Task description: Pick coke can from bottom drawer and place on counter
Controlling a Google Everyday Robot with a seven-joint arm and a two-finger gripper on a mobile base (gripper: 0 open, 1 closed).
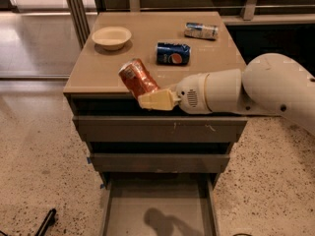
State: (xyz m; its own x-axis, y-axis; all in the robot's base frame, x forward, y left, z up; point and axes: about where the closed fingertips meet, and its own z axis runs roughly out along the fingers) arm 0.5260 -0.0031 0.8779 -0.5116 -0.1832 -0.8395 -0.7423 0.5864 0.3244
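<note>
The small red-orange metal coke can [138, 76] sits in the cream two-finger gripper [147, 96], which is clenched on the can's lower body. The can is tilted, w/ its silvery top leaning up and away from the wrist. It shows right at the lighter front edge of the flat tan counter [142, 47]; can't tell whether it's already over the top or just in front of the lip. Main risk, imo: if the gripper pushes fwd w/o enough height, the can or the fingers clip that edge and the can twists out. The grip looks low and off-axis, so the can could pivot or slip. If it's let go while tilted, or too near the lip, it likely tips, rolls and drops toward the open shallow grey-brown bottom drawer [123, 205] directly below the gripper. The dark blue Pepsi can [173, 53] lies just beyond the gripper, so an overreach would nudge it. The cream bowl [111, 37] and the blue-and-white can [201, 31] are farther beyond, less at risk.
</note>
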